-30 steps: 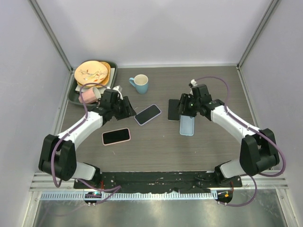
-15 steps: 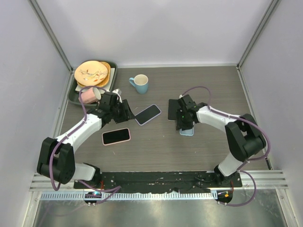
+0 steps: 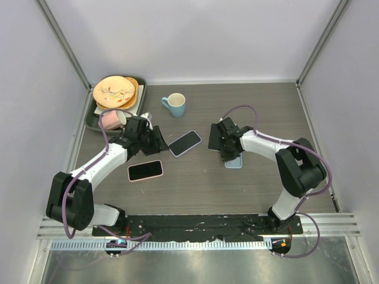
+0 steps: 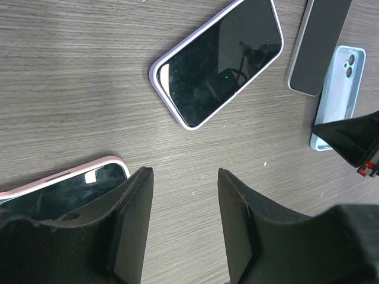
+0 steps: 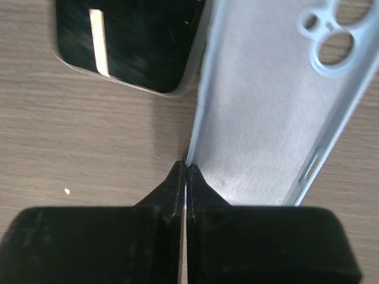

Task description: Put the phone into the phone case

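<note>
The light blue phone case (image 5: pixel 278 106) lies open side up on the table, its camera holes at the far end. My right gripper (image 5: pixel 186 168) is shut on the case's left rim. A bare dark phone (image 5: pixel 130 41) lies screen up just left of the case, touching or nearly touching it. In the top view the right gripper (image 3: pixel 228 151) covers most of the case (image 3: pixel 235 163), beside the phone (image 3: pixel 215 137). My left gripper (image 4: pixel 183 173) is open and empty over bare table; it shows in the top view (image 3: pixel 160 141).
A lilac-cased phone (image 3: pixel 185 142) lies just right of the left gripper, and a pink-cased phone (image 3: pixel 145 170) lies nearer the front. A blue mug (image 3: pixel 175 104) stands behind. A pink cup (image 3: pixel 111 119) and a tray of plates (image 3: pixel 93 118) are at the back left.
My right arm has folded inward and its gripper has come down onto the case's left rim, now covering most of the case. My left gripper has shifted slightly toward the front.
</note>
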Robot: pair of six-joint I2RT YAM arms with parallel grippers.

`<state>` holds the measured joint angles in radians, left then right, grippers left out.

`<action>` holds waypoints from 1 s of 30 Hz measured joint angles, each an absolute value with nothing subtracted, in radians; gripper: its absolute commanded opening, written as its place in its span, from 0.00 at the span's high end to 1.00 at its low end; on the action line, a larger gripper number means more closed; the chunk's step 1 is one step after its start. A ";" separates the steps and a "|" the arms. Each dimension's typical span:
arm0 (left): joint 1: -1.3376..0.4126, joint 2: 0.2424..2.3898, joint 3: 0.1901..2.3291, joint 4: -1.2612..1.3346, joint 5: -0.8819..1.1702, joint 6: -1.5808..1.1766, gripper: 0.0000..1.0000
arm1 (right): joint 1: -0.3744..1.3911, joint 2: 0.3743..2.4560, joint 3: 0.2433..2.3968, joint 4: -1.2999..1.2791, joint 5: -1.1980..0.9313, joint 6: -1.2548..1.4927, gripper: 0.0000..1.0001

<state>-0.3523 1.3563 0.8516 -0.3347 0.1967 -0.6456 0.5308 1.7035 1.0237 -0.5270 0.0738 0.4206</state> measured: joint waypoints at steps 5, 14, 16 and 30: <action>-0.352 1.356 0.852 -0.335 0.198 -0.646 0.49 | 0.563 1.655 1.027 -0.576 0.096 0.349 0.99; -0.352 1.354 0.852 -0.350 0.175 -0.645 0.49 | 0.825 1.620 1.118 -0.587 0.038 0.240 0.99; -0.352 1.345 0.852 -0.360 0.164 -0.645 0.49 | 0.886 1.627 1.119 -0.576 0.002 0.214 0.99; -0.352 1.314 0.801 -0.356 0.195 -0.645 0.53 | 1.003 1.653 1.096 -0.522 -0.048 0.165 0.44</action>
<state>-0.3523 1.3144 0.8013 -0.3561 0.1951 -0.6445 1.0035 1.6531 1.0962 -0.5224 -0.0479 0.1654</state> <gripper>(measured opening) 0.480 0.508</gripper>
